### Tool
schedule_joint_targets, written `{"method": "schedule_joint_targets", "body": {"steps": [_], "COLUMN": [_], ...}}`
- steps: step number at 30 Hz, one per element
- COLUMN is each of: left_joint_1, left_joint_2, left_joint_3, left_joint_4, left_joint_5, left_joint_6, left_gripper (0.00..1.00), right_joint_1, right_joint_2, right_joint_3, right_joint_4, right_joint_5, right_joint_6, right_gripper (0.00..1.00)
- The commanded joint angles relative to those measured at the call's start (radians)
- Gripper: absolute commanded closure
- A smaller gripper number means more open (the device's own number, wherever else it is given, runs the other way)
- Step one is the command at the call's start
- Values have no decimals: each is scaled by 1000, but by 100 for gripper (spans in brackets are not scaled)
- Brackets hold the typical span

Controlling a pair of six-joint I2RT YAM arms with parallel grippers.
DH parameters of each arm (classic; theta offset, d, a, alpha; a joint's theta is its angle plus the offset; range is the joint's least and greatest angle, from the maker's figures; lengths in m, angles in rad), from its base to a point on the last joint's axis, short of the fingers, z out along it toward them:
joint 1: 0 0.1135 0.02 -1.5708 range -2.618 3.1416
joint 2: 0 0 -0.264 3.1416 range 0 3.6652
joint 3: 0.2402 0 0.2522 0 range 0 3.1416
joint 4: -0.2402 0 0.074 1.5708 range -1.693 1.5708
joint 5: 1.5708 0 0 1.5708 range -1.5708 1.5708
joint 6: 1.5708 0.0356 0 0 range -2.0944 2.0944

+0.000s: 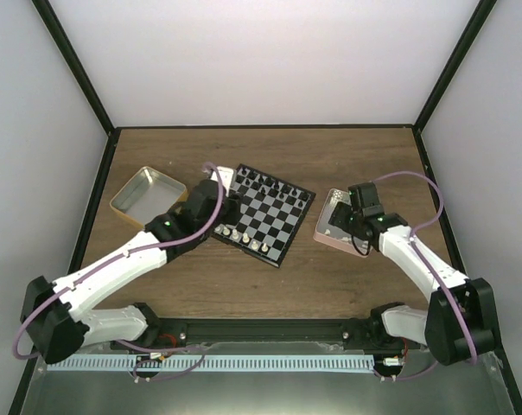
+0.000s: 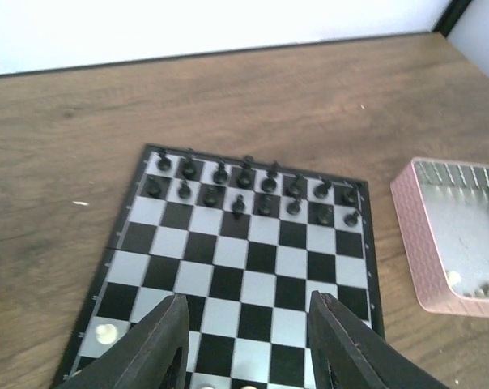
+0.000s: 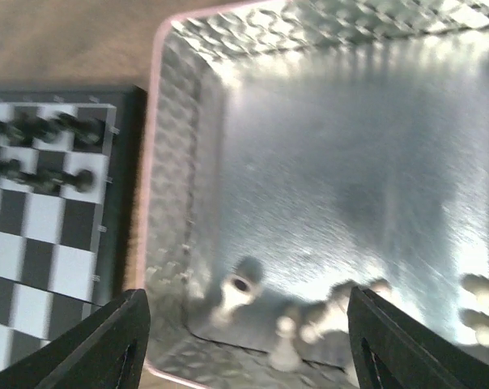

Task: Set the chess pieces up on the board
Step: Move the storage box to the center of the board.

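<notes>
The board (image 1: 274, 220) lies mid-table, angled. Black chess pieces (image 2: 244, 182) fill its two far rows. A few cream ones (image 1: 244, 238) stand along its near edge, and one cream piece (image 2: 107, 332) shows by my left finger. My left gripper (image 2: 246, 328) hovers over the board's near rows, open, with bare squares and the tops of cream pieces between its fingers. My right gripper (image 3: 248, 328) hangs open over the pink tray (image 3: 159, 162), above loose cream pieces (image 3: 236, 296) that lie on the tray's metal floor. Nothing is held. The board's edge (image 3: 42, 211) shows left of the tray.
An open yellow-sided tin (image 1: 149, 194) sits left of the board, beside my left arm. The pink tray (image 1: 334, 220) stands right of the board, close to its corner. Dark frame posts and white walls bound the wooden table.
</notes>
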Motion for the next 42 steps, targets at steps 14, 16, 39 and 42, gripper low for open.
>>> {"method": "schedule_joint_targets", "body": {"steps": [14, 16, 39, 42], "left_joint_1": [241, 245, 259, 259], "left_joint_2": [-190, -194, -196, -191], "left_joint_3": [-9, -18, -60, -62], "left_joint_4": [-44, -35, -8, -6], "left_joint_5": [-15, -8, 11, 10], "left_joint_6": [9, 11, 25, 25], "left_gripper": [51, 51, 51, 51], "right_joint_1": [5, 9, 308, 318], "right_joint_2": [53, 60, 114, 156], "right_joint_3": [-51, -55, -33, 4], "right_joint_4": [-228, -235, -251, -214], "right_joint_5": [29, 38, -83, -73], "right_joint_6": [36, 42, 272, 223], "right_gripper": [39, 40, 49, 47]}}
